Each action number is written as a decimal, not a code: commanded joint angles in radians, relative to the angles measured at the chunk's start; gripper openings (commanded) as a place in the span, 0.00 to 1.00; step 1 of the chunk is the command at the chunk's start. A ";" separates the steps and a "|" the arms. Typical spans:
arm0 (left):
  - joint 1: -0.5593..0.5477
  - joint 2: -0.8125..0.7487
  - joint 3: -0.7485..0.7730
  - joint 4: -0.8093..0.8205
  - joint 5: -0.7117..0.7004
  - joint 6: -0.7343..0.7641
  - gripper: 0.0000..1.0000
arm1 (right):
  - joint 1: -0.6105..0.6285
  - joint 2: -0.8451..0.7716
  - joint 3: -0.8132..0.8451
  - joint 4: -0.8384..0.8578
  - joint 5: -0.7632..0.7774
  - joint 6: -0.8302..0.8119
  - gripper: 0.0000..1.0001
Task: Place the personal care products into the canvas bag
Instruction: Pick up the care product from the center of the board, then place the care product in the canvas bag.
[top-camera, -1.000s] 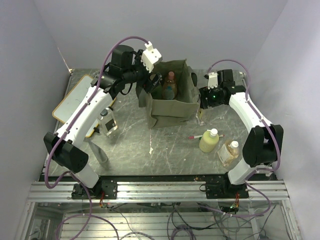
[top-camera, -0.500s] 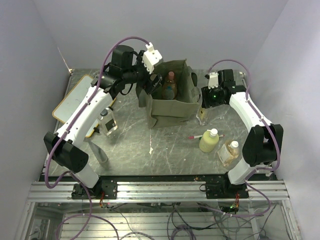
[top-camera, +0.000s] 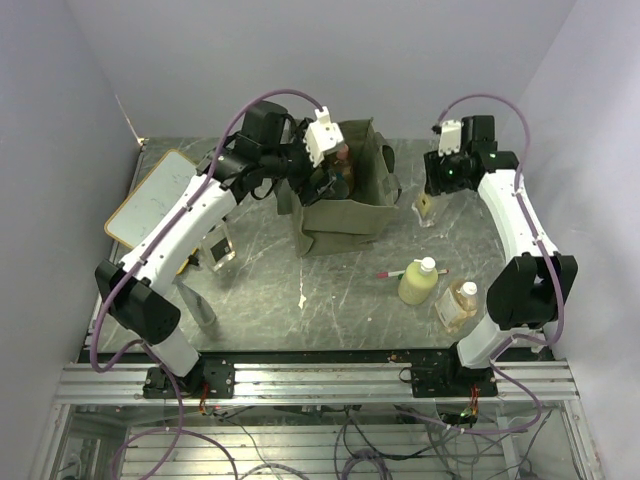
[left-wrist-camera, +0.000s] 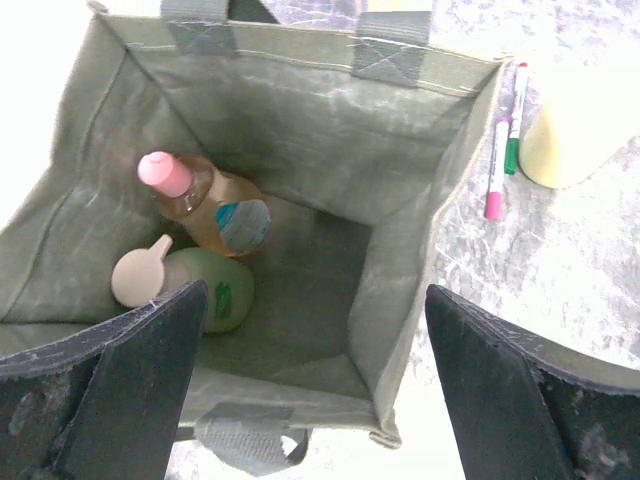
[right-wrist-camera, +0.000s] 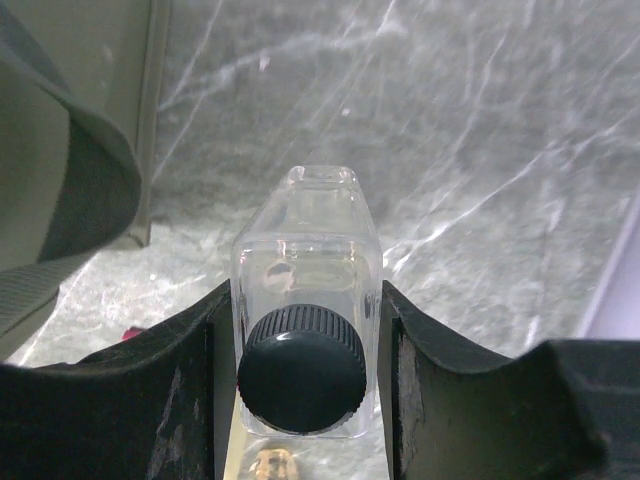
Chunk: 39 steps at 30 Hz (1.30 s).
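The olive canvas bag (top-camera: 350, 215) stands open at the back middle. My left gripper (top-camera: 324, 182) hovers open and empty over its mouth. The left wrist view shows an orange bottle with a pink cap (left-wrist-camera: 205, 205) and a yellow-green bottle (left-wrist-camera: 200, 290) lying in the canvas bag (left-wrist-camera: 300, 110). My right gripper (top-camera: 433, 193) is shut on a clear black-lidded jar (top-camera: 427, 208), held right of the bag; the jar (right-wrist-camera: 300, 300) sits between the fingers (right-wrist-camera: 185, 390). A yellow-green bottle (top-camera: 417, 282) and an amber square bottle (top-camera: 457, 304) stand front right.
A red-green-white pen (top-camera: 402, 271) lies beside the yellow-green bottle. A wood-framed whiteboard (top-camera: 152, 192) lies at the far left. A small clear bottle (top-camera: 216, 247) and a grey tube (top-camera: 196, 303) stand under the left arm. Purple walls close in on three sides.
My left gripper has moved right, over the bag's mouth. My right gripper has moved right and toward the back with the jar in it.
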<state>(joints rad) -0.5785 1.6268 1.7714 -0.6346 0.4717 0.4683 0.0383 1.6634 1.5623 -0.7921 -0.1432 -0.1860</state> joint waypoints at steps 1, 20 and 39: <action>-0.035 0.018 0.029 -0.043 0.056 0.056 1.00 | -0.015 -0.077 0.183 0.030 0.021 -0.047 0.00; -0.078 0.057 -0.034 -0.063 0.029 0.131 0.92 | 0.071 -0.045 0.740 -0.018 -0.176 -0.019 0.00; -0.087 -0.001 -0.132 -0.070 0.108 0.176 0.52 | 0.371 0.045 0.769 0.088 -0.221 0.004 0.00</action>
<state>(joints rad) -0.6594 1.6760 1.6569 -0.7006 0.5312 0.6075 0.3870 1.6997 2.3215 -0.9001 -0.3084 -0.2012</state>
